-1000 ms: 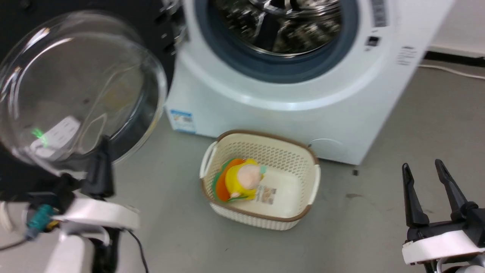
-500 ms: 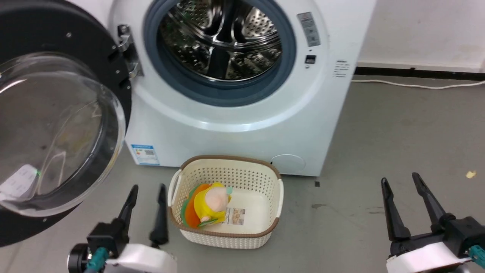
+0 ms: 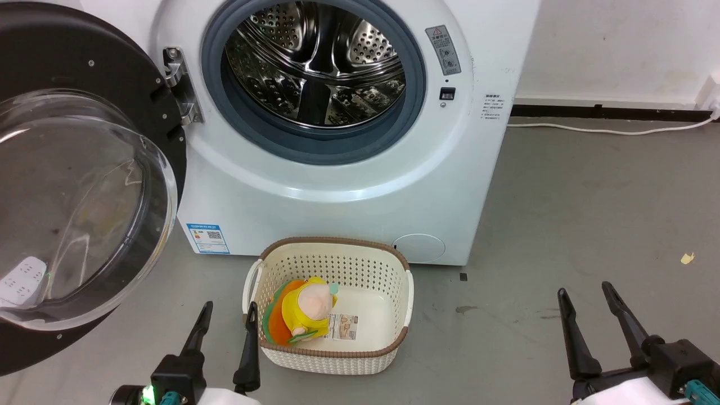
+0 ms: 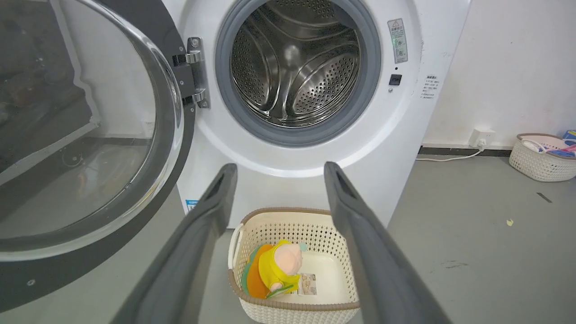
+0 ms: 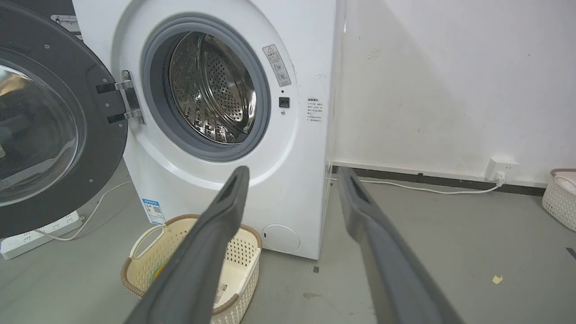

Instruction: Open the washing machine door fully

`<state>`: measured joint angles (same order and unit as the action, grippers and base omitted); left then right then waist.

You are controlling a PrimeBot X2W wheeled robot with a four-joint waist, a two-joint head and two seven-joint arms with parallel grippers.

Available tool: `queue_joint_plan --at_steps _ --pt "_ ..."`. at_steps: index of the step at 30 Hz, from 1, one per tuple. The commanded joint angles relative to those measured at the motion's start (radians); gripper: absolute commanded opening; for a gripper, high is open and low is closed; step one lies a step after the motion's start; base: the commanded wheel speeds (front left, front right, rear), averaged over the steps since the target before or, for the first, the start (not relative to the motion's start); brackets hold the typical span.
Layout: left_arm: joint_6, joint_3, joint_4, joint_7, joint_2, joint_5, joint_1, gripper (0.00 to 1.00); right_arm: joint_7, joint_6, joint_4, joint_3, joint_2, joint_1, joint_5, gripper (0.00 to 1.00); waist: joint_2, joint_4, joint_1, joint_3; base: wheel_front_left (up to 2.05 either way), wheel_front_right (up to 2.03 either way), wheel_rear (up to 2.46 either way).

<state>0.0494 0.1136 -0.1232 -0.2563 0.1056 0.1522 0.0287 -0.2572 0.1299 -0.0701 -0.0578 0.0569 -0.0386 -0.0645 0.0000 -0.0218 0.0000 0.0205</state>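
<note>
The washing machine door point(image 3: 79, 197) is swung wide open to the left on its metal hinge point(image 3: 180, 84), its clear glass bowl bulging toward me inside the glossy black ring. The steel drum opening point(image 3: 315, 73) with its grey rubber rim is fully exposed. My left gripper point(image 3: 230, 308) is open and empty, low beside the basket and below the door's right edge, touching neither. From the left wrist, the gripper point(image 4: 280, 167) frames the machine front, with the door point(image 4: 90, 135) to its left. My right gripper point(image 3: 584, 289) is open and empty over the floor at the lower right.
A cream basket point(image 3: 329, 247) holding a yellow and orange plush toy point(image 3: 306, 309) stands on the floor before the machine. A white power strip point(image 5: 27, 238) lies under the door. A cable point(image 3: 607, 130) runs along the wall. Another basket point(image 4: 540, 157) sits far right.
The head camera has shifted, so the whole picture moved. My left gripper has come away from the door's lower glass edge and now sits low by the basket. The door stays wide open.
</note>
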Motion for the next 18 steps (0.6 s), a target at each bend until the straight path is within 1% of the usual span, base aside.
queue_joint_plan --at_steps 1,12,13,18 --pt "-0.005 -0.004 -0.01 -0.005 -0.004 -0.01 0.013 1.0 -0.004 0.001 -0.009 -0.002 -0.006 -0.016 -0.008 1.0 0.0 0.0 0.0 0.001 0.0 0.0 0.0" --pt "-0.016 -0.012 -0.025 -0.005 -0.015 -0.024 0.008 1.0 -0.005 0.001 -0.05 0.005 -0.006 -0.008 -0.021 1.0 0.0 0.003 0.0 0.003 0.0 0.0 0.0" --pt "-0.014 -0.009 -0.022 0.0 -0.013 -0.018 0.004 0.0 0.0 0.0 -0.049 0.003 -0.001 0.0 -0.016 0.0 0.0 0.004 0.0 0.003 0.0 0.0 0.0" --pt "-0.015 -0.006 -0.021 0.003 -0.015 -0.019 0.003 0.0 0.002 0.0 -0.049 0.003 -0.001 0.001 -0.015 0.0 0.0 0.004 0.0 0.003 0.0 0.0 0.0"
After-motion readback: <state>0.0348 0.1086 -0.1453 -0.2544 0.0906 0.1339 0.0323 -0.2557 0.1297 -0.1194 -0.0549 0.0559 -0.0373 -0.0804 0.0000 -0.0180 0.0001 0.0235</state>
